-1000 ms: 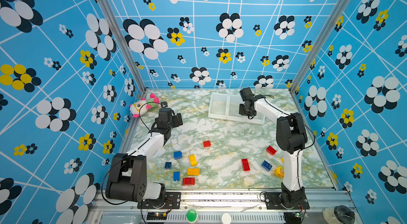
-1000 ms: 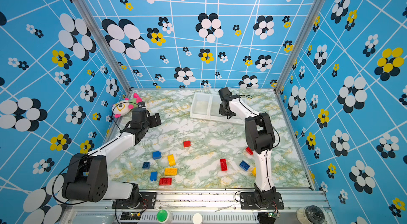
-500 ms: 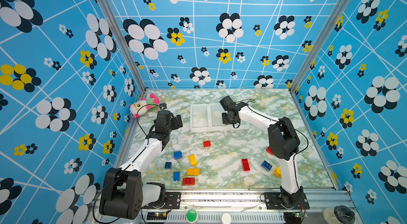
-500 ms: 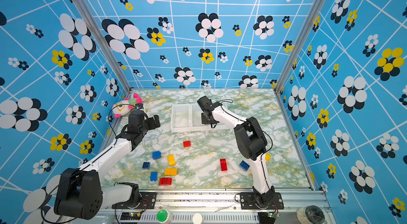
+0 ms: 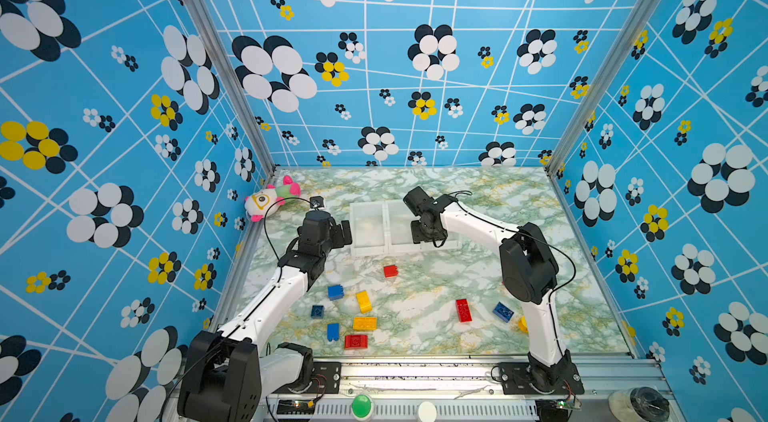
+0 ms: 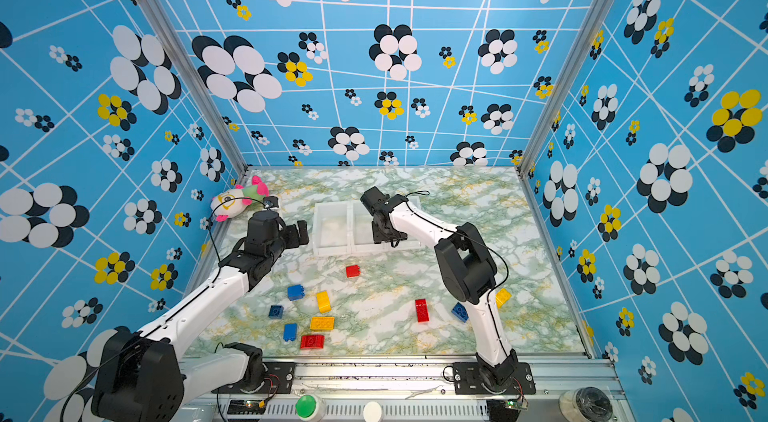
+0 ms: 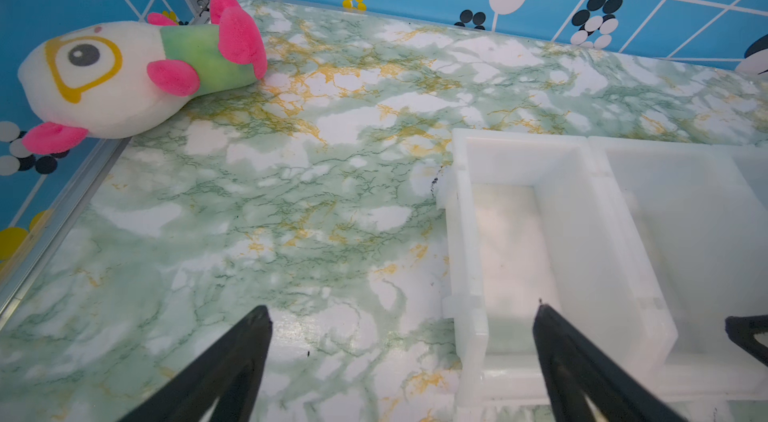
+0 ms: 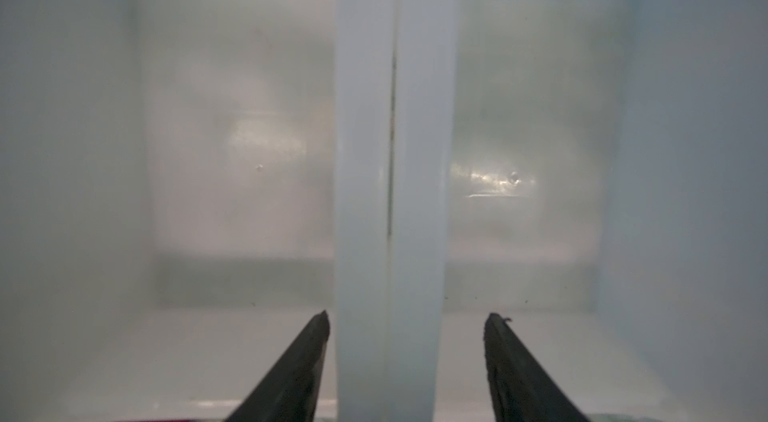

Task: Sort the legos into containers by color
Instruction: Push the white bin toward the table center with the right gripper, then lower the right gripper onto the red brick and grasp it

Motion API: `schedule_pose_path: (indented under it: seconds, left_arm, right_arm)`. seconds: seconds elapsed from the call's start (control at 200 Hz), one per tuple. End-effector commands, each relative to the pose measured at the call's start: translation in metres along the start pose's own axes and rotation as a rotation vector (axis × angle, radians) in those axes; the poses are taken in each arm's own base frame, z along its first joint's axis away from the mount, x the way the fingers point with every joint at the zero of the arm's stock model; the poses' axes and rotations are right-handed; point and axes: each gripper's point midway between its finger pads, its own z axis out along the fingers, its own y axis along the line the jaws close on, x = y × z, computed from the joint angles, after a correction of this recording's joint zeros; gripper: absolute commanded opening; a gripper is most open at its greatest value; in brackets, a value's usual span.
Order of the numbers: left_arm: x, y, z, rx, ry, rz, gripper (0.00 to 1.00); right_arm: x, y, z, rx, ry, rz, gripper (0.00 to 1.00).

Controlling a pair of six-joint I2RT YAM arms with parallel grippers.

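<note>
The containers [image 5: 370, 250] [image 6: 332, 247], joined white bins, sit empty at mid-table. My right gripper [image 5: 426, 235] [image 6: 386, 235] points down into them. In the right wrist view it [image 8: 407, 315] is open and straddles the double wall [image 8: 390, 150] between two bins, with a gap at each fingertip. My left gripper [image 5: 343, 232] [image 7: 401, 310] is open and empty, level with the bins' left end wall [image 7: 469, 233]. The legos lie loose nearer the front: red [image 5: 390, 271], blue [image 5: 335, 292], yellow [image 5: 363, 301], red [image 5: 463, 310], blue [image 5: 503, 311], and others.
A white-green-pink plush toy [image 5: 270, 202] [image 7: 124, 75] lies in the back left corner against the wall. A yellow brick [image 6: 503, 297] sits behind the right arm's upright link. Blue patterned walls close in the marble table on three sides.
The right gripper dragged the containers leftward to mid-table, then opened and let go of the bin wall. The left gripper rose slightly as the bins' left end came toward it.
</note>
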Motion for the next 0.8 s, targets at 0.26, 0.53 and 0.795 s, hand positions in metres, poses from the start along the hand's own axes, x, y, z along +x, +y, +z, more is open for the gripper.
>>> schedule_pose_path:
  seconds: [0.26,0.53,0.795]
  left_arm:
    - [0.005,-0.022,-0.012,0.011,0.019,0.013,0.99]
    - [0.015,-0.03,-0.026,0.035,0.028,0.016,0.99]
    - [0.021,-0.034,-0.024,0.051,0.054,0.041,0.99]
  right_arm:
    - [0.013,-0.065,-0.083,0.03,-0.061,0.106,0.84]
    - [0.086,-0.165,-0.079,0.098,0.047,0.278,0.91]
    - [0.13,-0.22,-0.048,0.119,0.135,0.414,0.95]
